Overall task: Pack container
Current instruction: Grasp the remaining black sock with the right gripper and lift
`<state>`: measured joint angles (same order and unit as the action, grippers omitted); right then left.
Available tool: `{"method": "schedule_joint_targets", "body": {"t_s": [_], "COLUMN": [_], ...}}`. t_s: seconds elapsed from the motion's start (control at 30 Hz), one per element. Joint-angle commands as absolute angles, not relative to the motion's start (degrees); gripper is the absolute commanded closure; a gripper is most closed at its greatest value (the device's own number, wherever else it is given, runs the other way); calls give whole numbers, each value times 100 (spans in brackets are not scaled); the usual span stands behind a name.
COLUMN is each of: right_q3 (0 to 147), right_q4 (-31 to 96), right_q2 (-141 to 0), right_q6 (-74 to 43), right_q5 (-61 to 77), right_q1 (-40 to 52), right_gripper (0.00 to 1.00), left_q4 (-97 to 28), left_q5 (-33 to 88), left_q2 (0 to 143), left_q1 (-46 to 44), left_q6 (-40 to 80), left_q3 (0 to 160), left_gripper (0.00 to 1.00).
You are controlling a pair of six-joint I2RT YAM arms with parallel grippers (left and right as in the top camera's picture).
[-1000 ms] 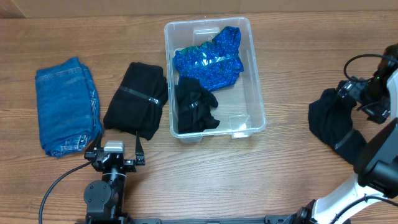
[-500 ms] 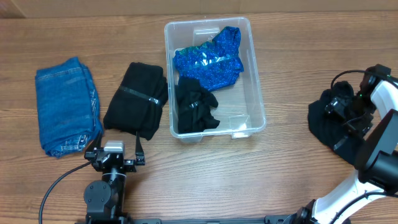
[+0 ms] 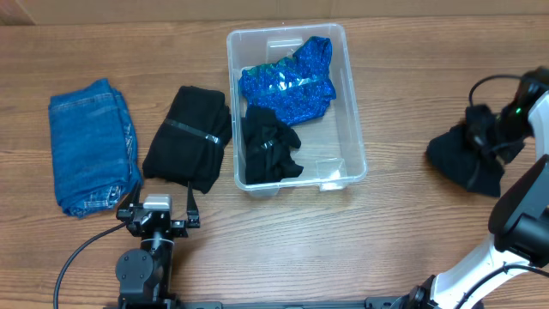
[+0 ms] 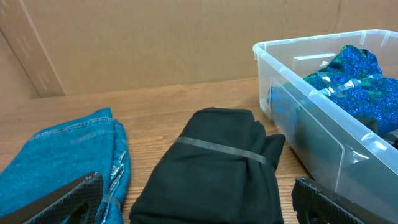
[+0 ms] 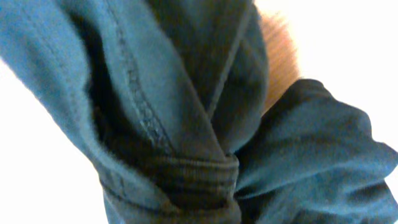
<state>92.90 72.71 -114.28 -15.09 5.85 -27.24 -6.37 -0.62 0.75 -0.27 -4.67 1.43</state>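
bunched and shifted since a second ago, the black garment [image 3: 467,159] right of the container [image 3: 287,29] is covered by the right gripper [image 3: 496,129], which has closed on it. the left gripper [image 4: 199,202] is spread. two items are packed; three are left.

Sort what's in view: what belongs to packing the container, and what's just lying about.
For the job:
container
sparkly blue garment and black garment, both inside it
folded black garment, left of it
jeans, far left
dark garment, far right

Lying about:
cardboard backdrop only
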Motion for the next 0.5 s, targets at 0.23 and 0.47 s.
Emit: {"method": "schedule_joint_targets", "body": {"t_s": [0.23, 0.47], "right_q3": [11111, 11172], "right_q4": [8770, 8676], "right_q2": [-10283, -9356], "right_q6": [-727, -707], "right_q5": [1636, 1669], "right_q1": [-2056, -102], "right_gripper": [96, 96], "left_q4": [-635, -635], "left_q5": [-16, -16], "left_q2": [27, 27], "left_q1": [8, 8], "left_q6": [-517, -517], "left_q3": [123, 123], "left_gripper": [0, 0]}}
